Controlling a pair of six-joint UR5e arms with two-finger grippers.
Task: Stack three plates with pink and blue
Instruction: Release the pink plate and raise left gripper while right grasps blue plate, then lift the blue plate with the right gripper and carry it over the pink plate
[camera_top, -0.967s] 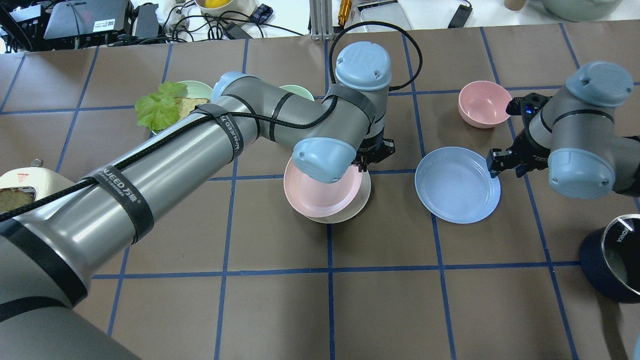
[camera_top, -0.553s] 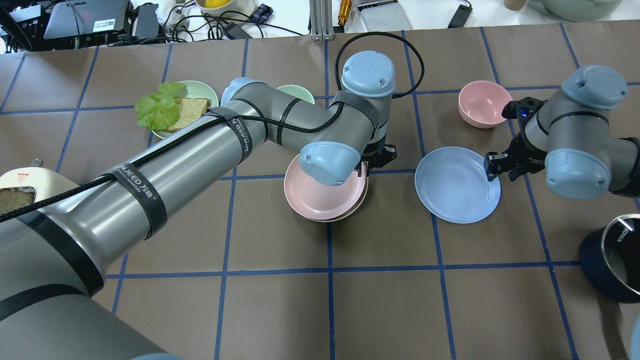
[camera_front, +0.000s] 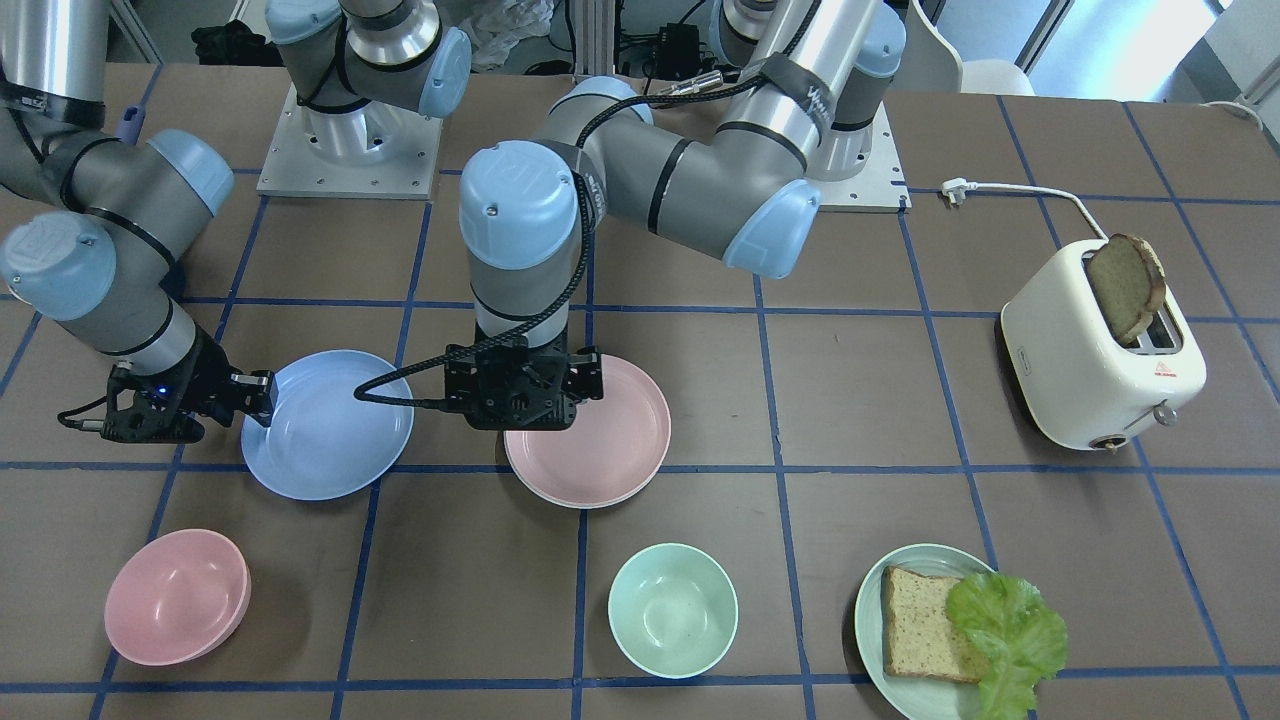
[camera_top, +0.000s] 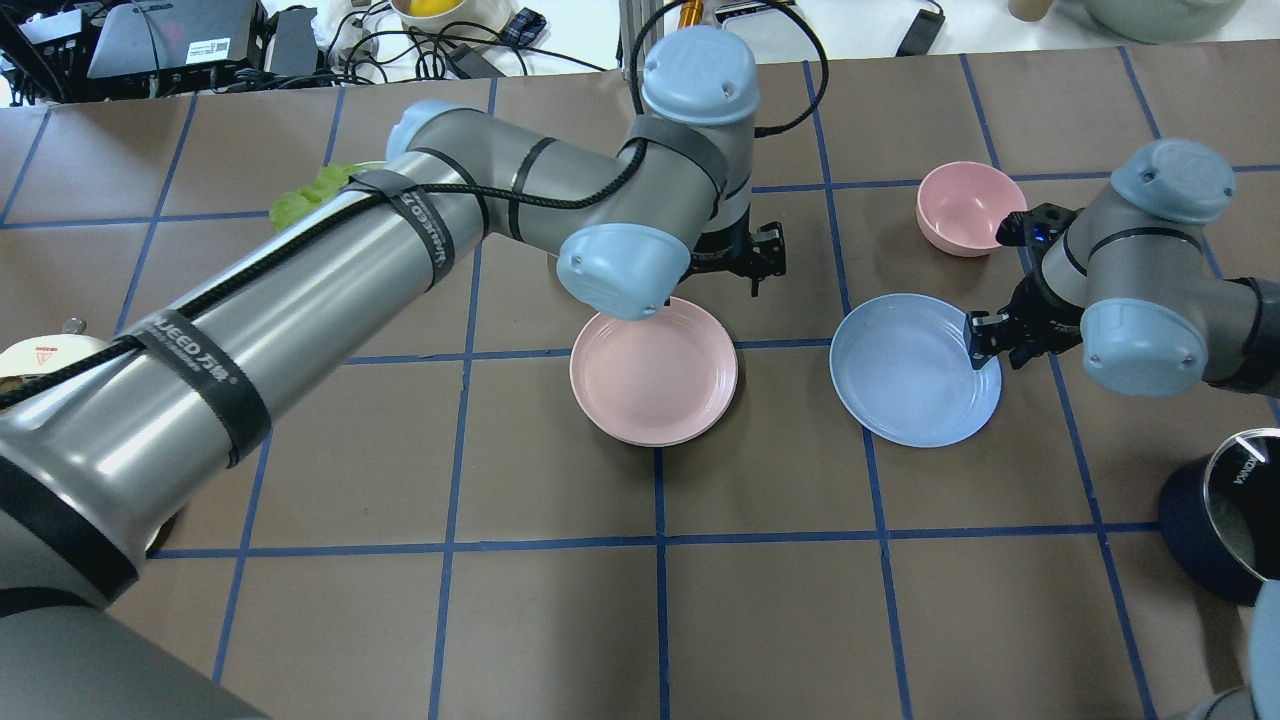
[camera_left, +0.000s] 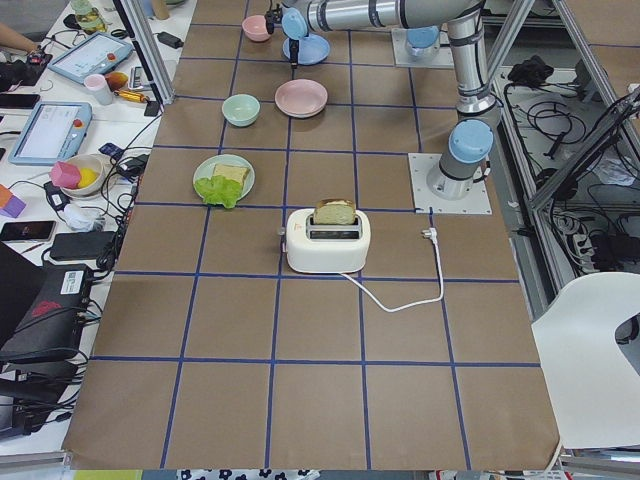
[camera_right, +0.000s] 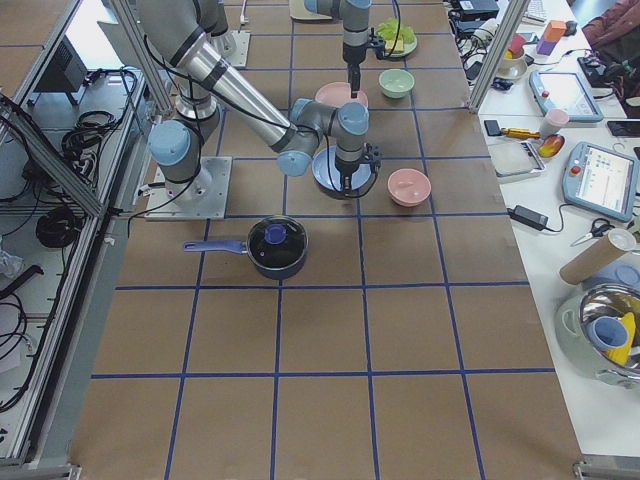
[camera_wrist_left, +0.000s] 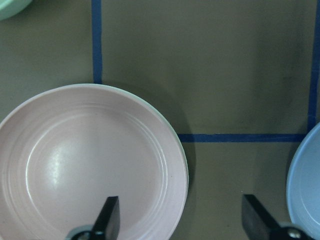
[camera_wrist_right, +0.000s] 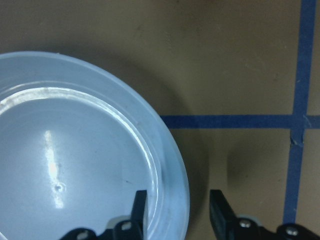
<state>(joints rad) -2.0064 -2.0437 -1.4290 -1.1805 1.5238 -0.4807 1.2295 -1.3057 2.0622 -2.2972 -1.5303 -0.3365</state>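
The pink plate (camera_top: 653, 372) lies centred on the cream-white plate, which is almost hidden; only a thin pale rim (camera_wrist_left: 175, 132) shows under it. My left gripper (camera_top: 745, 262) is open and empty, raised over the pink plate's far edge (camera_front: 525, 400). The light blue plate (camera_top: 915, 370) lies flat on the table to the right of the stack. My right gripper (camera_top: 985, 340) is open at the blue plate's right edge. In the right wrist view its fingers (camera_wrist_right: 137, 210) straddle the rim, one inside and one outside.
A pink bowl (camera_top: 965, 207) stands just beyond the right gripper. A mint bowl (camera_front: 672, 610) and a pale green plate (camera_front: 880, 610) with bread and lettuce are on the far side. A toaster (camera_front: 1100, 350) stands at the left end, a dark pot (camera_top: 1225, 515) at the right.
The left gripper let go of the pink plate, which now lies centred on the cream plate, and rose away toward the far side. The right gripper edged onto the blue plate's rim.
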